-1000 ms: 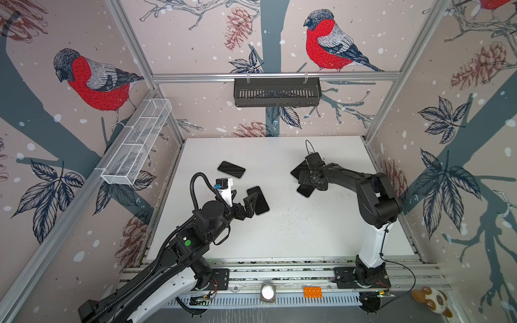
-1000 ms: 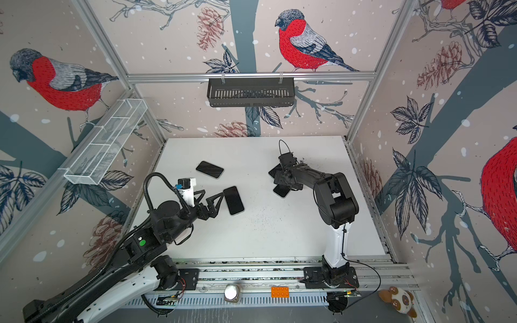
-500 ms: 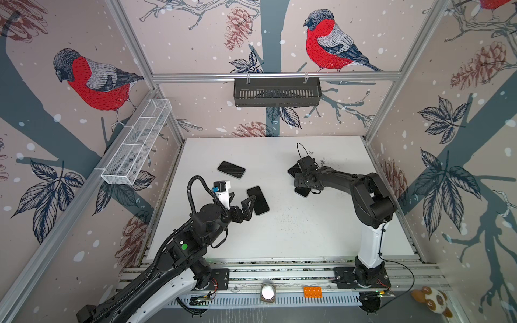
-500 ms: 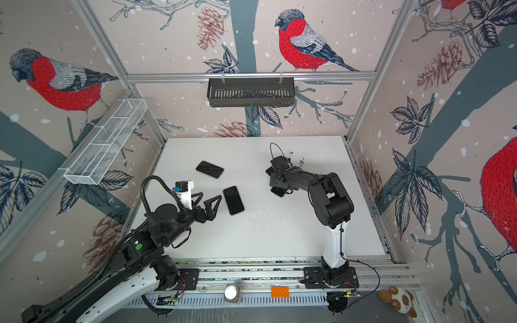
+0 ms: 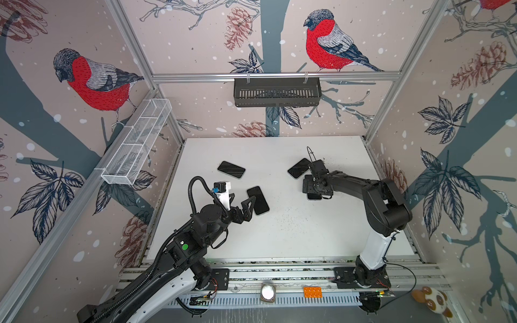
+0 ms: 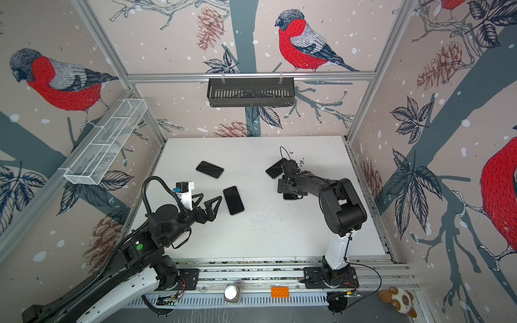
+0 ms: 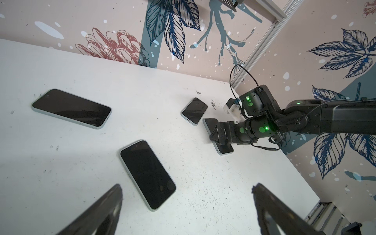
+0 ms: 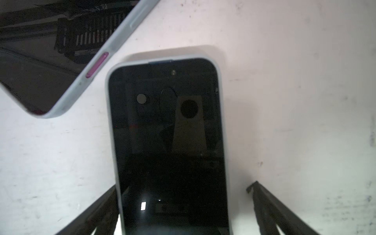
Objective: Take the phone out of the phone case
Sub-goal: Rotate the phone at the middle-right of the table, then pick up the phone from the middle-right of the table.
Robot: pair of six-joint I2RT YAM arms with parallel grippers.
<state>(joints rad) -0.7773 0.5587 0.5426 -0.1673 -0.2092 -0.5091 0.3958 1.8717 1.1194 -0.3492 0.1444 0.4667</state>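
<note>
Several dark-screened phones lie flat on the white table, each in a pale grey phone case. My right gripper [image 5: 309, 186] [image 6: 283, 186] [image 8: 183, 187] is open and low over one phone [image 8: 168, 132] [image 5: 314, 196], its fingers standing either side of the case rim [image 8: 222, 122] without squeezing it. My left gripper [image 5: 242, 199] [image 6: 209, 197] [image 7: 187, 188] is open and empty, just left of the middle phone [image 5: 258, 200] [image 7: 147, 175], its fingertips high above the table.
A third phone [image 5: 231, 169] [image 7: 71, 108] lies at the back left. A fourth phone [image 5: 298, 167] [image 8: 40, 61], with a magenta side button, lies close beside the right gripper. A black basket [image 5: 277, 92] and a white mesh shelf [image 5: 137, 142] hang on the walls.
My right gripper has moved toward the front of the table and now covers most of the phone beneath it. The left gripper has barely shifted.
</note>
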